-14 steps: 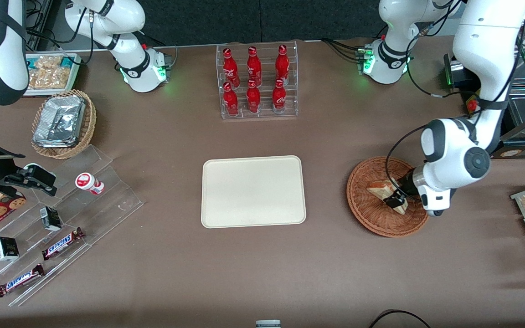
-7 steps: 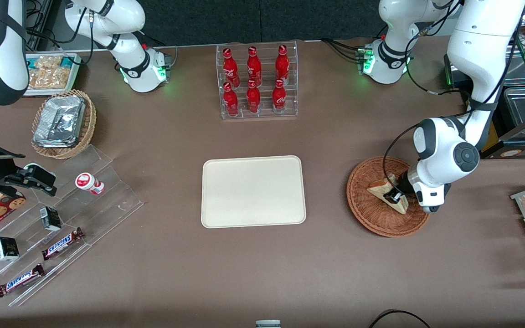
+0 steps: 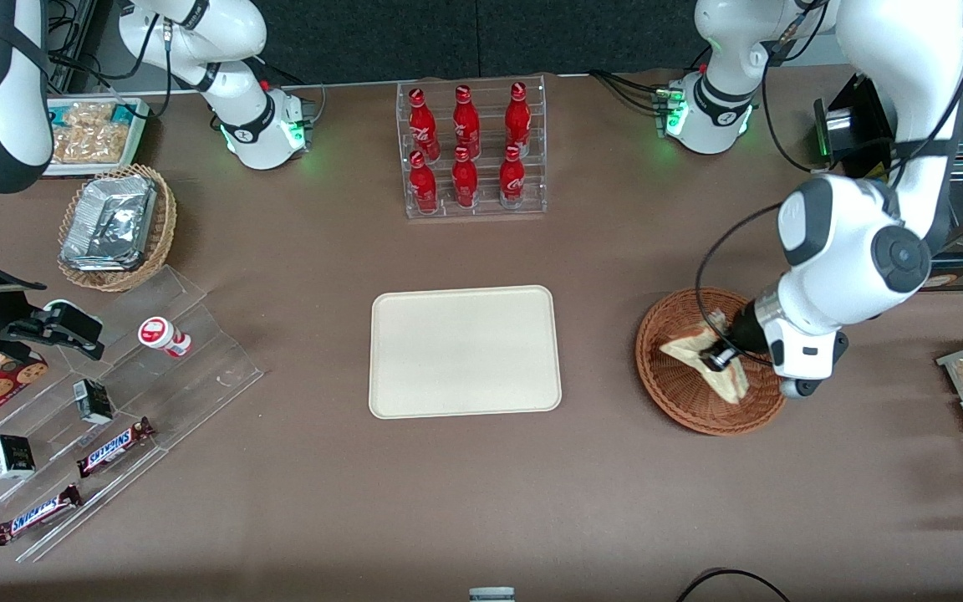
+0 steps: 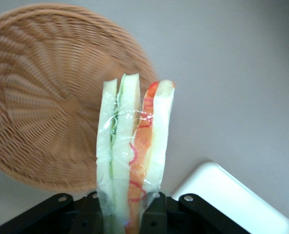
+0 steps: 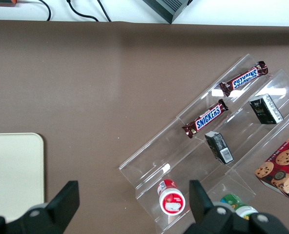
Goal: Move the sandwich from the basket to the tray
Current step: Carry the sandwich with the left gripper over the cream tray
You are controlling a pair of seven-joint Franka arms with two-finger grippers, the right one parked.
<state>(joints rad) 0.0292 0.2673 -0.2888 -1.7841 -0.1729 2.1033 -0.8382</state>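
Above the basket [image 3: 682, 393], toward the working arm's end of the table, my claw [image 3: 720, 358] pinches the sandwich [image 3: 703, 353], one finger [image 4: 154, 214] pressed against each bread face. Seen from my wrist, the wrapped wedge [image 4: 134, 151] stands on edge, clear of the wicker [image 4: 47, 97], with green and red-orange layers showing between the pale slices. Well apart from the basket, toward the table's middle, lies the cream tray [image 3: 465, 351], a corner of it [image 4: 232, 200] also showing past the sandwich.
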